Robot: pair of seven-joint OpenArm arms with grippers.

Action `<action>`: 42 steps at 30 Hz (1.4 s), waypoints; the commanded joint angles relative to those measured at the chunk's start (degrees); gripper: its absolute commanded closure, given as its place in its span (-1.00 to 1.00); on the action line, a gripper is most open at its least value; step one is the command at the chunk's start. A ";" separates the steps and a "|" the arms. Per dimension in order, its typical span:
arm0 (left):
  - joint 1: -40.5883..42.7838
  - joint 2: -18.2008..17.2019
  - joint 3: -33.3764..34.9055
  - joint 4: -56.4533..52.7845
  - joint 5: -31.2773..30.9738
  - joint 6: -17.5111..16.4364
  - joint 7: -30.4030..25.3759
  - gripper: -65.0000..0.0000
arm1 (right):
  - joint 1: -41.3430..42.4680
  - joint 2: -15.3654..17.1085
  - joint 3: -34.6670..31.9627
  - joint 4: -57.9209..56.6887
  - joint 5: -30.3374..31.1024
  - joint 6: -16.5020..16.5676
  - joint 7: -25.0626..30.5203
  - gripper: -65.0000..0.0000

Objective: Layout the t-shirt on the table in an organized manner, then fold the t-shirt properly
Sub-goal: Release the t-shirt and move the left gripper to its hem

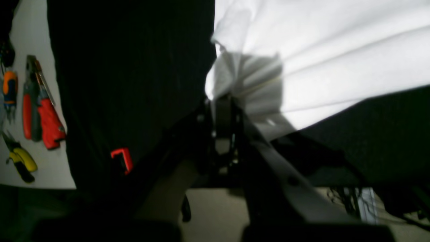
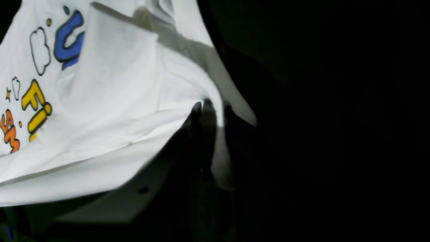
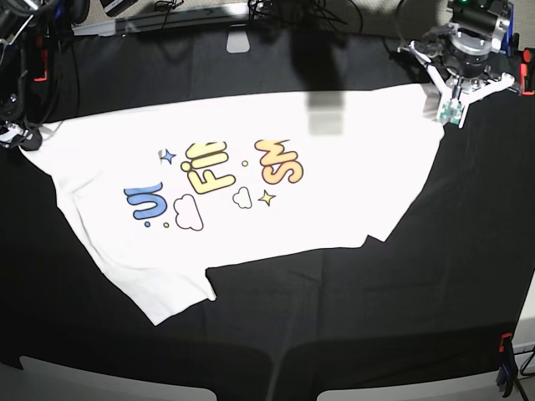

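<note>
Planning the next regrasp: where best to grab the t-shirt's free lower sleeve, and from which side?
Take the t-shirt by its free sleeve's hem corner, coming from the near table edge. That sleeve lies flat and points that way, with bare black cloth around it. Both pincers already hold the far corners.

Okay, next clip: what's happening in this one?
A two-armed robot is folding a white t-shirt on the black-covered table. Each hand is shut on a pinch of cloth: the left hand at the far edge on the base view's right, the right hand at the opposite end. The shirt lies stretched between them, printed side up, mostly flat with one sleeve trailing toward the near edge. The far side is already folded over part of the print.
</note>
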State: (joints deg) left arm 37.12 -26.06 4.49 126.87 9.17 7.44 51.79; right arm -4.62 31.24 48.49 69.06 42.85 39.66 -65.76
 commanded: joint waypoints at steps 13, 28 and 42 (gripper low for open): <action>0.17 -0.63 -0.37 1.09 1.64 0.72 7.13 0.02 | -6.05 1.92 0.85 1.07 -1.75 0.34 0.37 0.30; -0.13 -0.63 -0.39 1.11 -6.27 -5.29 11.56 0.02 | -6.03 9.01 11.54 1.09 -1.73 0.34 0.35 0.30; -6.99 -0.66 -0.39 6.01 7.30 2.10 3.74 0.02 | -5.97 11.45 11.54 1.09 7.37 0.34 0.35 0.30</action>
State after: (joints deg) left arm 30.17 -26.33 4.38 131.81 15.84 8.82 56.51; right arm -10.83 40.66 59.64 69.17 49.19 39.66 -66.08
